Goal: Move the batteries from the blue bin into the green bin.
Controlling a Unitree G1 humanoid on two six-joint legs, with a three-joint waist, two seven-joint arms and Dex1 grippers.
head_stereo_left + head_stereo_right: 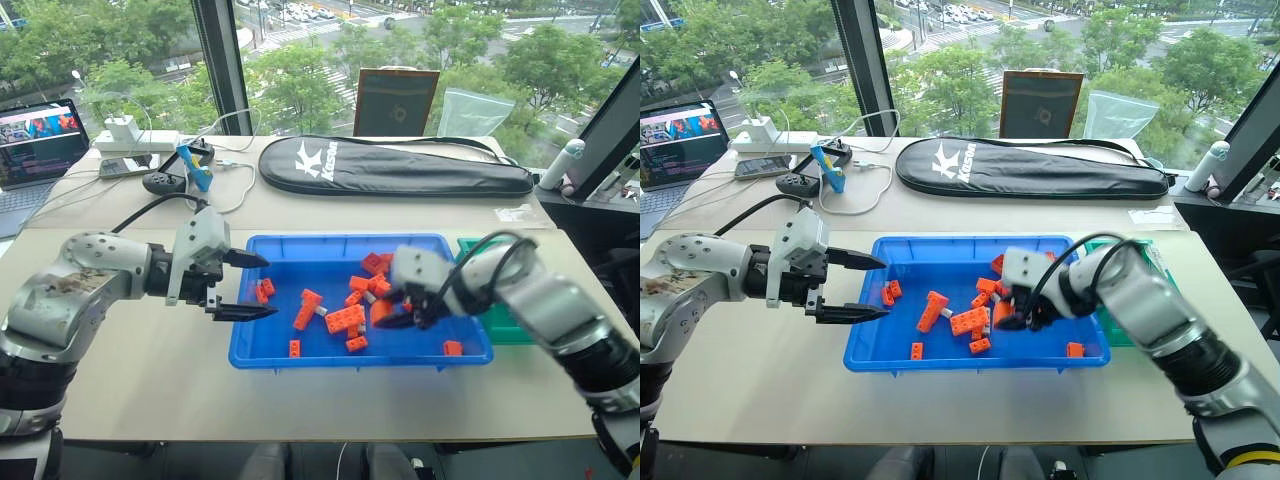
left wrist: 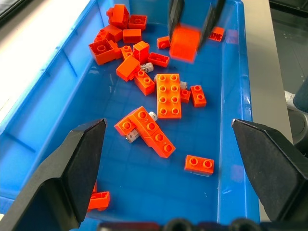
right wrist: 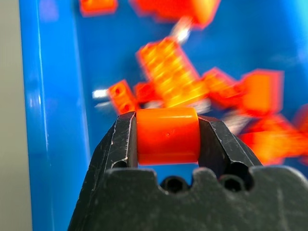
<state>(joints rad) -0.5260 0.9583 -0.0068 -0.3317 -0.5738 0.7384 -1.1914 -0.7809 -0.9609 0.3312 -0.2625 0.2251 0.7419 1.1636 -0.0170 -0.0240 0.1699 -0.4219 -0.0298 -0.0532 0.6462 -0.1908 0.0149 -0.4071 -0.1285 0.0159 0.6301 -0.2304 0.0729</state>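
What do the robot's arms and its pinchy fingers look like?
Both arms are chunky rounded silver-grey shells with black joints. A black cable loops along each one. The left gripper and right gripper each have two black fingers: wedge-shaped, tapering to points, on a pale grey block. The left arm's shell looks scuffed with brownish marks.

Glossy smooth blue plastic bin [image 1: 262,345], shiny studded orange plastic bricks [image 2: 168,95], small silvery metallic batteries [image 2: 146,67], matt black gripper fingers [image 2: 72,168], matt beige tabletop [image 1: 130,390]
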